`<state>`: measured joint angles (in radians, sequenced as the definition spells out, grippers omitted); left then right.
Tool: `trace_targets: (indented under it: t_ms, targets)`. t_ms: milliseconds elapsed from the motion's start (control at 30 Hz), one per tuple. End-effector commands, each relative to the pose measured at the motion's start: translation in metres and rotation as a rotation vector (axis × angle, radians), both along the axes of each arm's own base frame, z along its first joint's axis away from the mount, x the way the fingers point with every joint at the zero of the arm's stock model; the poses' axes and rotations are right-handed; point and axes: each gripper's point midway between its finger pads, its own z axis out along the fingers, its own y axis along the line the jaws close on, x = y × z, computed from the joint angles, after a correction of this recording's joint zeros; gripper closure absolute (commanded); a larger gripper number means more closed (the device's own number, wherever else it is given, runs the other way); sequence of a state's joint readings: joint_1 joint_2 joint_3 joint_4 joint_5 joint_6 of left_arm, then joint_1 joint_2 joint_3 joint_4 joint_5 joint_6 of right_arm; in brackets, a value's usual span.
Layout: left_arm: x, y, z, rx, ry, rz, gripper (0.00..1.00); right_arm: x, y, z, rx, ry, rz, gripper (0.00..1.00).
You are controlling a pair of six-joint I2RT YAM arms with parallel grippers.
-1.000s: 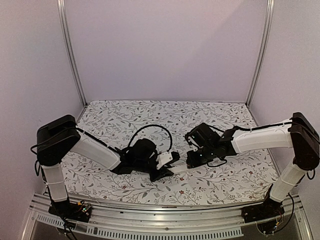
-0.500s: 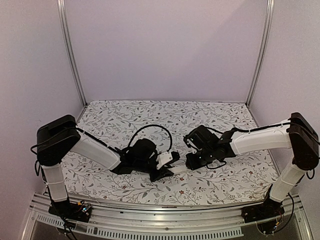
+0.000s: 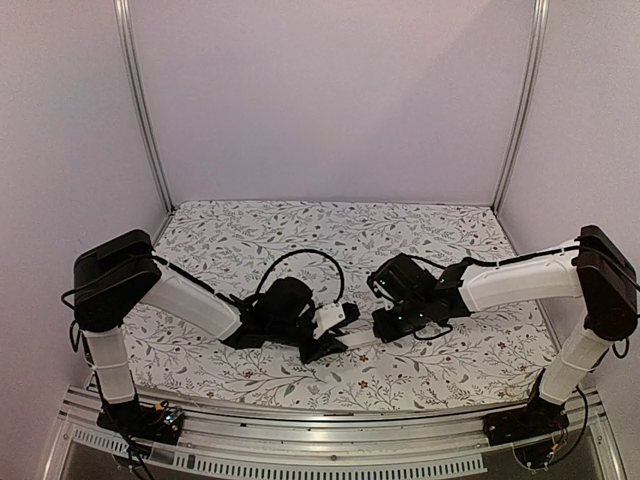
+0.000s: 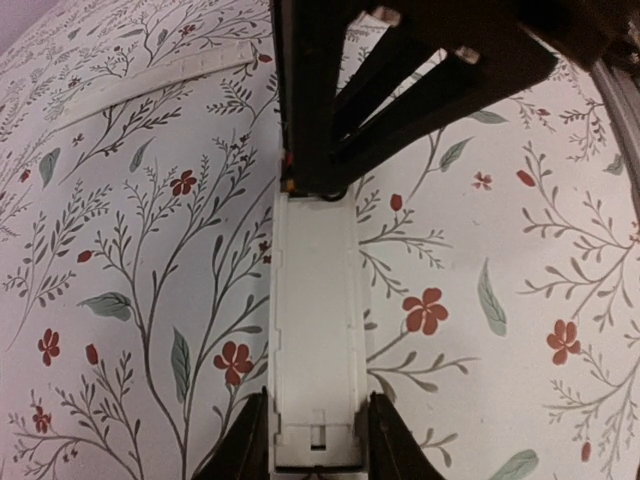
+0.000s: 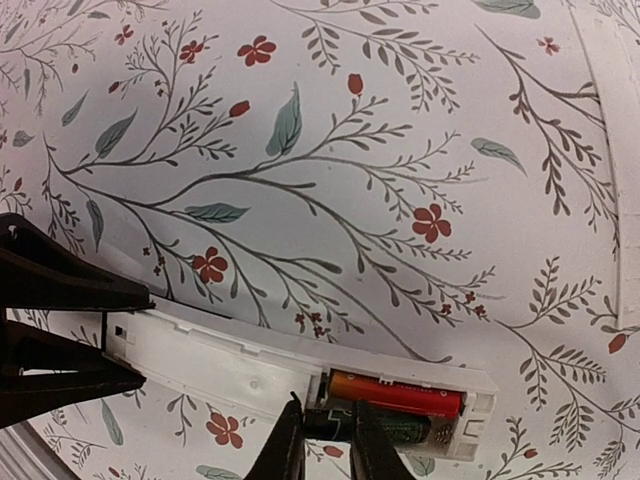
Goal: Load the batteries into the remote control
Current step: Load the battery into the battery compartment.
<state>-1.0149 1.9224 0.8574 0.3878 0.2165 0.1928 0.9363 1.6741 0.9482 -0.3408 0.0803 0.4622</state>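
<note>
Remote control [image 3: 358, 339] near middle of surface [image 3: 300, 230], a bit toward 6 o'clock. Slot at its 3 o'clock end: red-orange battery [image 5: 395, 392] in, black battery [image 5: 400, 430] right beside it. Right end effector [image 5: 326, 420] over black battery. Left end effector [image 4: 315, 425] pinching 9 o'clock end of remote control.

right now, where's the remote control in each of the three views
top external: the remote control lies low centre, bridging the two arms' tips.
left wrist: centre, running up from the bottom edge.
right wrist: along the lower edge, battery slot at its right end.
shared landmark: the left gripper clamps the end opposite the slot; it is at the bottom in the left wrist view and far left in the right wrist view.
</note>
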Motion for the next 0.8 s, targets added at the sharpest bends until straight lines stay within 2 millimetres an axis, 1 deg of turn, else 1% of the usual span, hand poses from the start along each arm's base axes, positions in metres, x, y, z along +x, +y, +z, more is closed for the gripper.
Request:
trace_targets:
  t_ms: [0,133,400,500,667,733,767]
  targets:
    - [-0.005,0.002,-0.013,0.034,0.019,-0.004,0.84,-0.005,-0.014,-0.012,-0.082,-0.001,0.002,0.85]
    - [-0.005,0.002,-0.014,0.038,0.017,-0.007,0.84,-0.007,-0.019,-0.016,-0.101,-0.002,0.003,0.85]
    - [-0.005,0.006,-0.019,0.056,0.018,-0.003,0.84,-0.005,-0.029,-0.028,-0.156,-0.015,-0.005,0.86]
    - [-0.004,0.007,-0.019,0.06,0.013,-0.001,0.84,-0.007,-0.032,-0.038,-0.182,-0.005,0.003,0.87]
    - [-0.004,0.008,-0.019,0.059,0.012,0.001,0.83,-0.017,-0.04,-0.06,-0.212,0.041,0.015,0.87]
    - [-0.004,0.008,-0.019,0.06,0.013,0.002,0.83,-0.019,-0.04,-0.061,-0.211,0.05,0.015,0.87]
    - [-0.004,0.008,-0.019,0.061,0.011,0.0,0.83,-0.019,-0.039,-0.057,-0.202,0.048,0.014,0.87]
